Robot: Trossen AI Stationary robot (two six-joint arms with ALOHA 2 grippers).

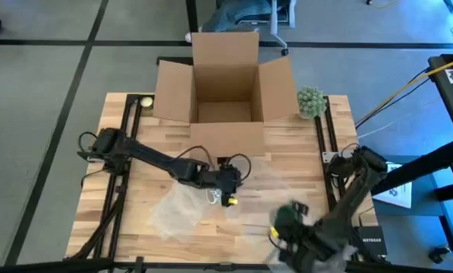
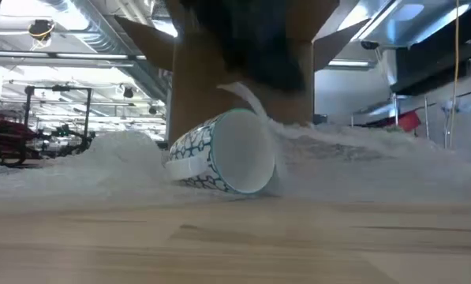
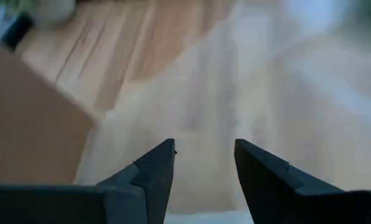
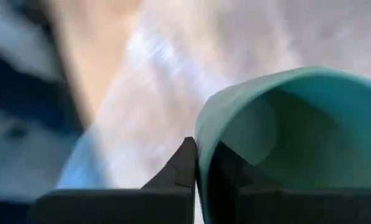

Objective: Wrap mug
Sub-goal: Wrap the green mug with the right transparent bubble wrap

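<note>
A mug (image 2: 227, 154), blue-patterned outside and white inside with a teal rim, lies tipped on its side, its mouth toward the near edge and its handle (image 2: 184, 167) to the side. It sits over a clear bubble-wrap sheet (image 1: 179, 211) spread on the wooden table. My right gripper (image 1: 285, 224) is near the front edge and to the right of the mug in the high view; it is shut on the rim of a separate teal hollow object. My left gripper (image 1: 230, 189) hovers open at the table's middle above the wrap (image 3: 247, 93), nothing between its fingers. My right gripper holds that object by its rim (image 4: 201, 134), one finger (image 4: 184, 168) outside the wall and the other inside the teal hollow. It comes at that object from above. The mug is tipped on its side; whether its lower side rests on the wrap I cannot tell.
An open cardboard box (image 1: 226, 91) stands at the far middle of the table. A green ball-like object (image 1: 311, 101) sits at the far right and a small pale thing (image 1: 145, 101) at the far left. Bare wood lies along the near edge (image 2: 235, 237).
</note>
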